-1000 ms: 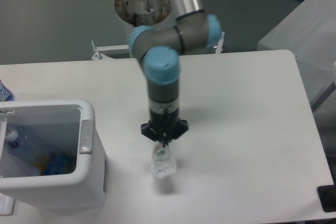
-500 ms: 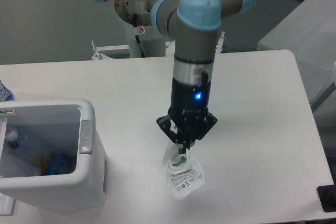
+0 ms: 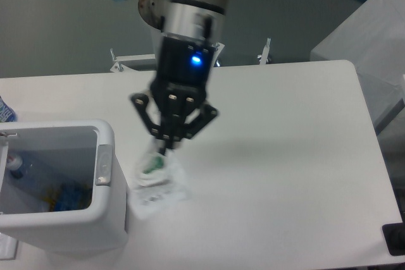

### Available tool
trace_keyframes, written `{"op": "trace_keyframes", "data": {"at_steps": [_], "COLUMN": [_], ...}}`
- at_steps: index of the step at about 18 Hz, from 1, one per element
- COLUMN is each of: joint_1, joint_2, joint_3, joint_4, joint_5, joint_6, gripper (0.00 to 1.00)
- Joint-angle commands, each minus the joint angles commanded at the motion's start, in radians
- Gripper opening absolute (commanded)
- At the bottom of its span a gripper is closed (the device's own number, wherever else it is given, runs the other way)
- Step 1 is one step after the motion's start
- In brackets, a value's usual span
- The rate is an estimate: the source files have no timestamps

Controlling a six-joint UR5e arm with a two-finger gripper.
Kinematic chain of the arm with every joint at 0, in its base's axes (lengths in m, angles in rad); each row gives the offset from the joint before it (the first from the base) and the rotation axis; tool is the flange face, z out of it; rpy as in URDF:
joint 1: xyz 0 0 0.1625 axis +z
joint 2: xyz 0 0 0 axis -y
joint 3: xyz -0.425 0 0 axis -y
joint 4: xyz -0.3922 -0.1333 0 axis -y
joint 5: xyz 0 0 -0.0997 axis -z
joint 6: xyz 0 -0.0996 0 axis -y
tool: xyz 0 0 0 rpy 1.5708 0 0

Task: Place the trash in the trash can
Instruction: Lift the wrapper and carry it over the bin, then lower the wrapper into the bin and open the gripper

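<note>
The gripper [image 3: 166,147] is up off the table [image 3: 285,156] with its two fingers pinched together on the top edge of the crumpled clear-white wrapper [image 3: 158,181], and the wrapper dangles below it, blurred, printed side out, with a green patch near the pinch. It hangs just beside the right wall of the white trash can [image 3: 104,219], close to the grey panel [image 3: 103,164], but not over the opening. Inside the can there is something bluish low down, most likely the crushed bottle [image 3: 16,164], though it is too dim to be sure. So the risky bit looks to be the crossing: the wrapper's lower edge appears to sit above rim height, but a sideways move that dips could drag it against the thick rim and peel it out of a grip that holds only a corner of thin plastic. The wrapper is light and floppy, so a quick swing could also fling it wide on release, or it could cling to a finger and not drop. Keeping this height across to the middle of the opening seems the safer line.
</note>
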Motion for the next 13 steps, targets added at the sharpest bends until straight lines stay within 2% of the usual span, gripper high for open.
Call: {"op": "trace_keyframes", "data": {"at_steps": [2,4,6,9,13], "joint_1": [-0.052,-0.071,-0.101,-0.124,-0.134], "joint_2": [0.002,0.0,0.0,0.006,-0.003], "joint_3": [-0.008,-0.009,-0.028,-0.075,-0.086], "joint_4": [-0.002,0.0,0.0,0.0,0.0], "joint_5": [0.008,0.009,0.011,0.012,0.012], "joint_6": [0.026,0.045,0.126,0.313,0.359], "gripper": [0.11,0.11,0.11,0.12,0.12]}}
